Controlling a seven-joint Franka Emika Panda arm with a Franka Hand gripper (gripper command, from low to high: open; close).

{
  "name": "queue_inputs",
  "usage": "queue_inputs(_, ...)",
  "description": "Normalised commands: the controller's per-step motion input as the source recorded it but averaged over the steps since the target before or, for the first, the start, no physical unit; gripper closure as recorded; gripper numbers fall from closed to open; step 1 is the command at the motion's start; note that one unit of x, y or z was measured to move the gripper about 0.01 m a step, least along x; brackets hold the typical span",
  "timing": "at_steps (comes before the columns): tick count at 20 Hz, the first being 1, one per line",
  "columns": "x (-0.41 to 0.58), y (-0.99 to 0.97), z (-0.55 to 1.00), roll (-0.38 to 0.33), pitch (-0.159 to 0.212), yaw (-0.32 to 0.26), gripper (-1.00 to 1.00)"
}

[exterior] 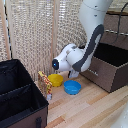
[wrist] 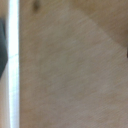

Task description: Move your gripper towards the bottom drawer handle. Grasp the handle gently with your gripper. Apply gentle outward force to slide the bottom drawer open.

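In the exterior view the white arm bends down to the front of the bottom drawer (exterior: pixel 107 70), a dark brown box that stands slid out with its dark inside showing. The gripper (exterior: pixel 75 73) is a small dark shape tucked under the wrist, close to the drawer front's near end; its fingers do not show clearly. The arm hides the bottom drawer handle in this view. The blurred wrist view shows the drawer's brown front very close, crossed by a pale silver bar, the bottom drawer handle (wrist: pixel 13 65). A dark finger shows at the left edge there, and a bit of the other at the right edge.
The upper drawer (exterior: pixel 117 22) with its own silver bar sits above at the exterior view's right. On the wooden floor are a blue bowl (exterior: pixel 72 87), a yellow bowl (exterior: pixel 55 79) and an orange packet (exterior: pixel 46 82). A big black fabric bin (exterior: pixel 17 95) fills the lower left.
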Motion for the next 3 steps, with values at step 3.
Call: queue_inputs(3, 0.257, 0.28, 0.42, 0.058, 0.057, -0.07, -1.0)
